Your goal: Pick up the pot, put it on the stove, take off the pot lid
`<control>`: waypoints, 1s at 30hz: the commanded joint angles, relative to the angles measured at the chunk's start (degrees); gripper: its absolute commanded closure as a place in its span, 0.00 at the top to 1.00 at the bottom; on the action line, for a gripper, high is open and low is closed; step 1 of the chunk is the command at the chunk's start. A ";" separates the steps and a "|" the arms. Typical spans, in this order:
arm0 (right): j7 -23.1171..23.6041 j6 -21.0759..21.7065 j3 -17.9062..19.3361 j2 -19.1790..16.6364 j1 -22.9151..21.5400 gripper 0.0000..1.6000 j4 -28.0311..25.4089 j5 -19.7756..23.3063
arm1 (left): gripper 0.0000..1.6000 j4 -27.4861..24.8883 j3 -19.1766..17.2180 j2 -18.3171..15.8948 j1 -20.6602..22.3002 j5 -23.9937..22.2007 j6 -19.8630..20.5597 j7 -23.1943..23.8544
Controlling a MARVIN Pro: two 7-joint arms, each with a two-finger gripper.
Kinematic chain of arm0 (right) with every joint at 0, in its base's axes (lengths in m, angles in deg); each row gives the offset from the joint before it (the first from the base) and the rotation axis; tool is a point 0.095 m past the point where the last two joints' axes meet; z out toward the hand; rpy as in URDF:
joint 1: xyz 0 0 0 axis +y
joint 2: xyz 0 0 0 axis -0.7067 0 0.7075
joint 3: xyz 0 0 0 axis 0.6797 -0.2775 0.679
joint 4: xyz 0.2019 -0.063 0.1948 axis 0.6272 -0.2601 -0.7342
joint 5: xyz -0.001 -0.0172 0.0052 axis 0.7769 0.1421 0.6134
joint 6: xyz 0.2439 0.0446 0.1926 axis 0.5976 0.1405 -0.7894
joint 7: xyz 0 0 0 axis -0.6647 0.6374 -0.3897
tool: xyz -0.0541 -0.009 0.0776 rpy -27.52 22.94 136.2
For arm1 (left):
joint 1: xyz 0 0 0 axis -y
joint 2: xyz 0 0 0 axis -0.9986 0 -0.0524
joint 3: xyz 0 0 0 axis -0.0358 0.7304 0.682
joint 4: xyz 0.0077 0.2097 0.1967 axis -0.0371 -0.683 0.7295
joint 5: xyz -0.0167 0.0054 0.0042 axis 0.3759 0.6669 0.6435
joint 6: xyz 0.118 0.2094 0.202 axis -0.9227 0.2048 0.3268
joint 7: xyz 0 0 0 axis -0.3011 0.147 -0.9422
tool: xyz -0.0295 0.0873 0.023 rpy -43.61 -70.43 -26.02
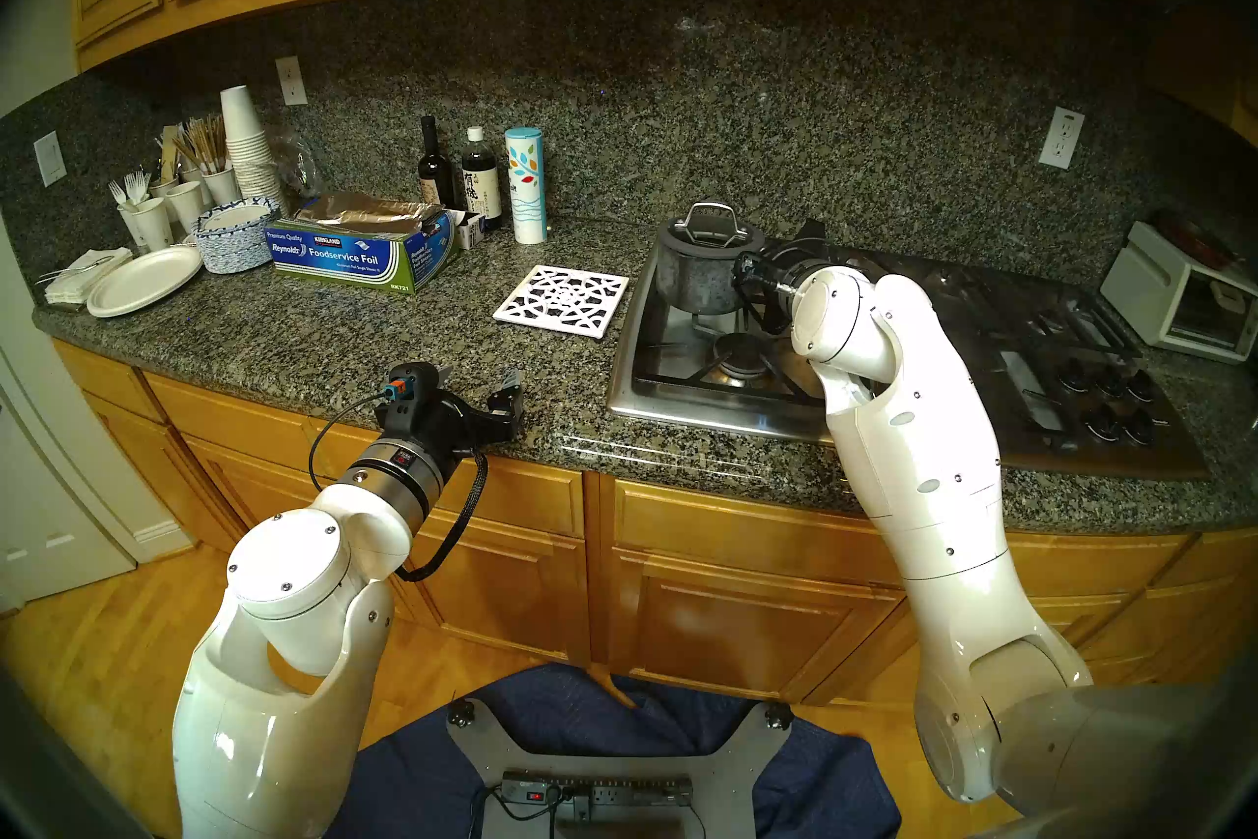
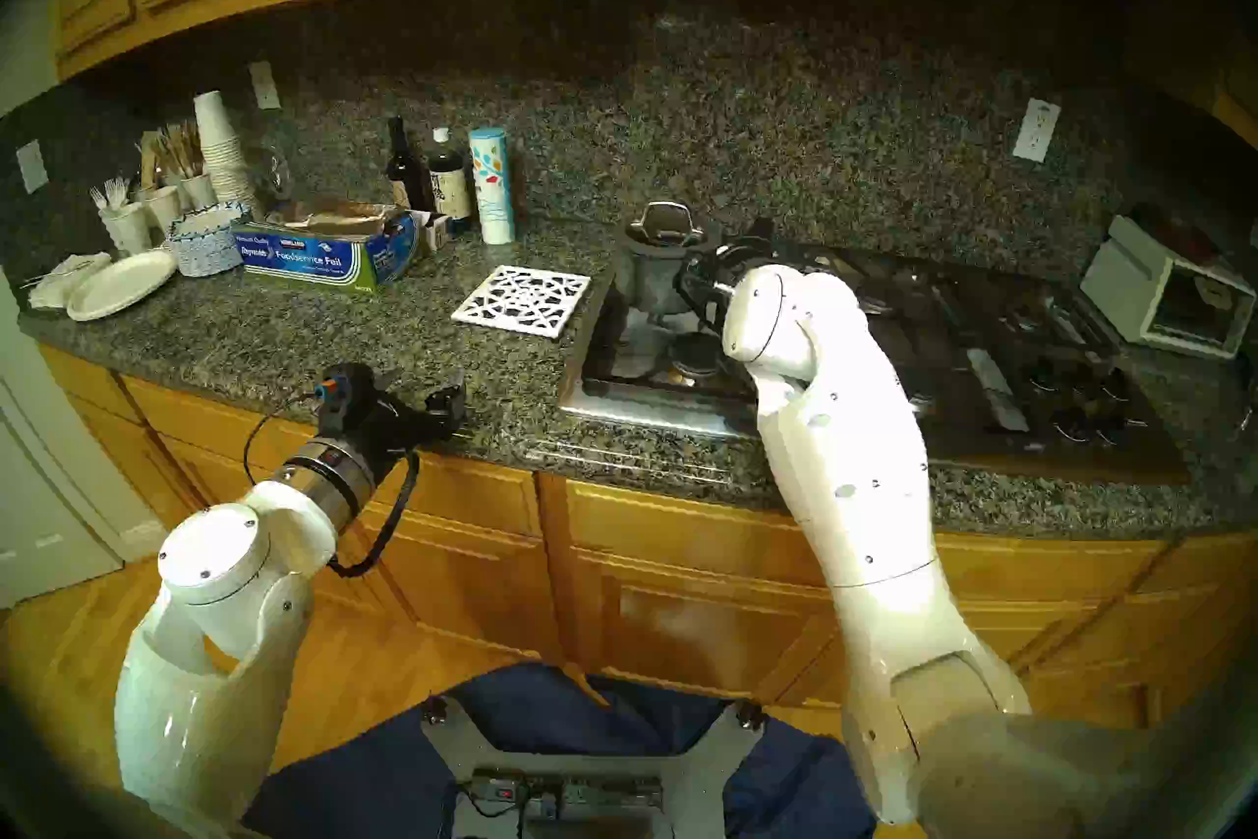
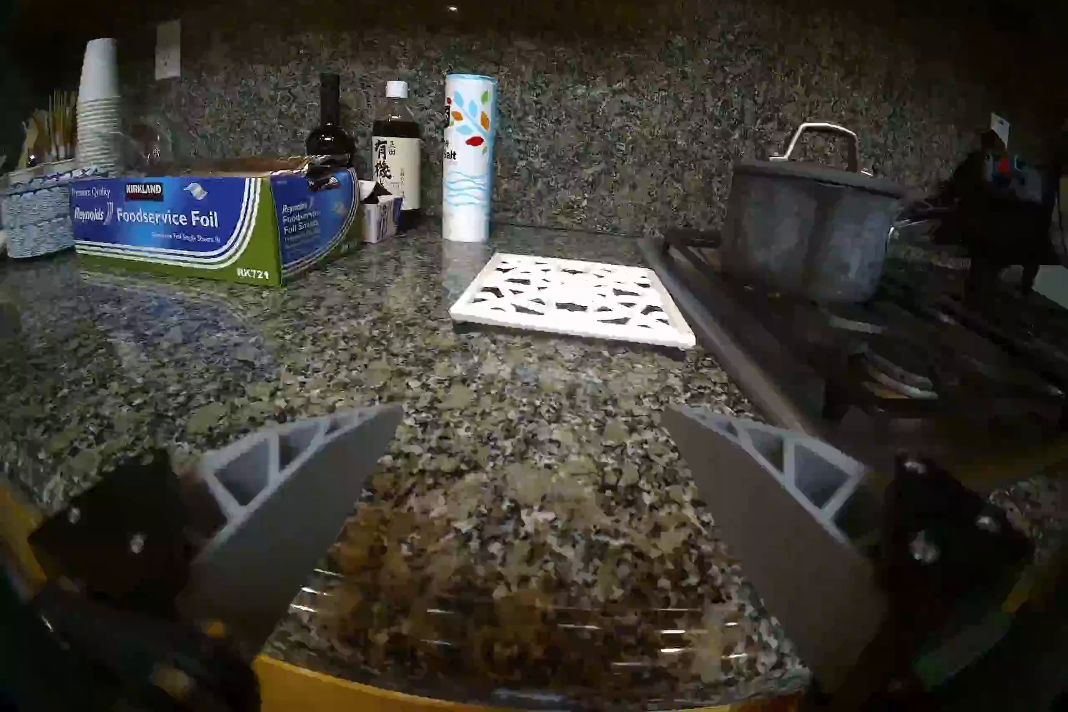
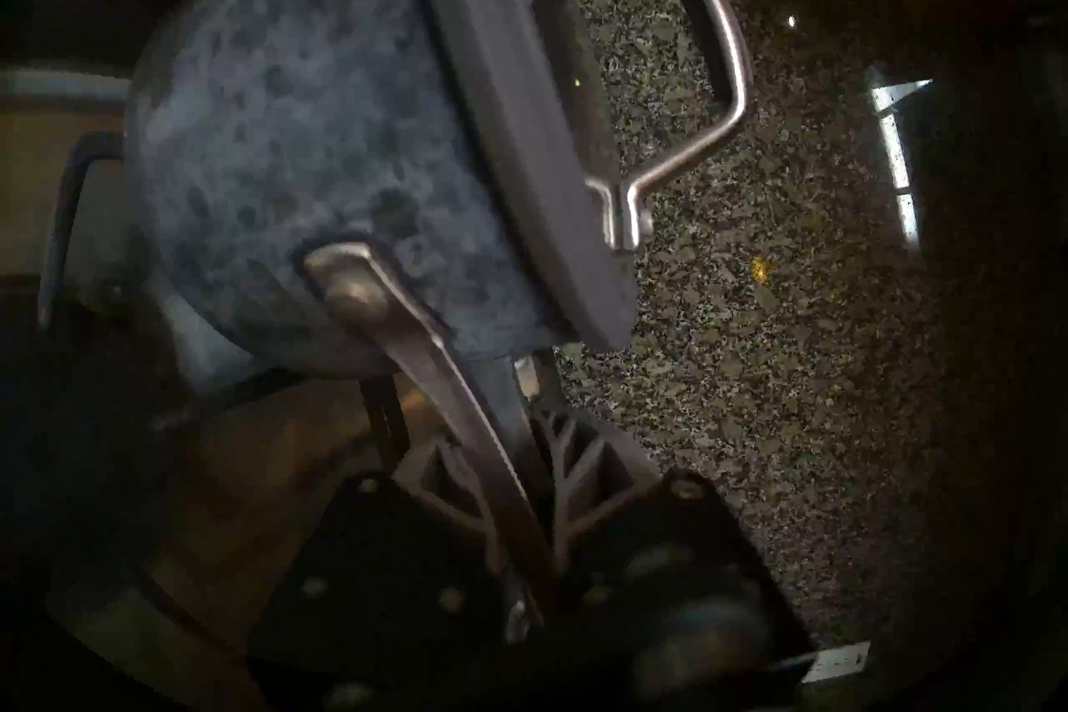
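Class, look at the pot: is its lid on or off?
On. The pot lid sits across the pot's rim, its loop handle pointing up.

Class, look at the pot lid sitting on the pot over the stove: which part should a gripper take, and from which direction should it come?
Grip the arched metal loop handle on top of the pot lid, coming down from above. The loop stands upright, clear of the glass, so the jaws can probably close across its top bar. The lid's rim sits flush on the pot, leaving little to pinch. The open left gripper is free.
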 commanded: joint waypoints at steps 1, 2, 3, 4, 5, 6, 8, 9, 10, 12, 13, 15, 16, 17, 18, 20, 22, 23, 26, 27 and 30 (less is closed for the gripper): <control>-2.83 0.85 0.22 0.48 -1.97 0.00 -6.37 -1.50 | 1.00 -1.65 -0.12 0.09 1.09 0.00 -0.58 0.04; -2.79 1.07 0.12 0.48 -1.60 0.00 -6.92 -1.64 | 1.00 -1.64 -0.13 0.09 1.09 0.00 -0.57 0.05; -2.84 1.18 0.01 0.59 -1.65 0.00 -5.90 -1.73 | 1.00 -1.64 -0.13 0.09 1.09 0.00 -0.57 0.06; -2.80 1.45 -0.07 0.58 -1.12 0.00 -6.96 -1.90 | 1.00 -1.64 -0.14 0.10 1.10 0.00 -0.57 0.08; -2.73 1.60 -0.14 0.57 -0.74 0.00 -7.94 -2.01 | 1.00 -1.63 -0.14 0.10 1.10 0.01 -0.56 0.09; -2.84 1.74 -0.24 0.71 -0.90 0.00 -6.61 -2.16 | 1.00 -1.63 -0.14 0.10 1.10 0.01 -0.56 0.10; -2.78 1.96 -0.31 0.71 -0.40 0.00 -7.77 -2.30 | 1.00 -1.62 -0.15 0.10 1.10 0.01 -0.55 0.12; -2.77 2.30 -0.47 0.79 0.02 0.00 -7.90 -2.63 | 1.00 -1.62 -0.16 0.10 1.10 0.02 -0.55 0.15; -2.77 2.50 -0.52 0.80 0.31 0.00 -8.18 -2.81 | 1.00 -1.61 -0.16 0.10 1.10 0.02 -0.54 0.16; -2.77 2.89 -0.63 0.86 0.85 0.00 -8.70 -3.16 | 1.00 -1.61 -0.17 0.11 1.11 0.03 -0.53 0.19; -2.78 3.17 -0.71 0.86 1.25 0.00 -9.35 -3.43 | 1.00 -1.61 -0.18 0.11 1.11 0.03 -0.53 0.21; -2.83 3.54 -0.84 0.92 1.66 0.00 -9.54 -3.80 | 1.00 -1.60 -0.18 0.11 1.11 0.04 -0.52 0.24; -2.80 3.72 -0.90 0.90 2.05 0.00 -10.48 -3.94 | 1.00 -1.60 -0.19 0.12 1.11 0.04 -0.52 0.25; -2.86 4.15 -1.03 0.94 2.50 0.00 -10.88 -4.35 | 1.00 -1.60 -0.20 0.12 1.11 0.05 -0.51 0.28; -2.90 4.34 -1.09 0.97 2.65 0.00 -10.98 -4.54 | 1.00 -1.60 -0.20 0.12 1.11 0.06 -0.50 0.29; -2.94 4.74 -1.14 0.94 3.09 0.00 -11.76 -4.98 | 1.00 -1.59 -0.21 0.12 1.11 0.06 -0.49 0.31; -3.00 4.92 -1.14 0.94 3.12 0.00 -11.51 -5.19 | 1.00 -1.59 -0.21 0.13 1.11 0.07 -0.49 0.32; -2.98 5.16 -1.14 0.87 3.48 0.00 -12.42 -5.44 | 1.00 -1.59 -0.22 0.13 1.11 0.07 -0.48 0.34; -3.08 5.76 -1.03 0.72 3.93 0.00 -12.68 -6.12 | 1.00 -1.58 -0.23 0.13 1.12 0.09 -0.47 0.37; -3.06 6.03 -0.99 0.65 4.28 0.00 -13.40 -6.37 | 1.00 -1.58 -0.24 0.14 1.12 0.09 -0.47 0.39; -3.01 6.70 -0.72 0.33 5.21 0.00 -14.90 -7.02 | 1.00 -1.58 -0.25 0.14 1.12 0.11 -0.45 0.42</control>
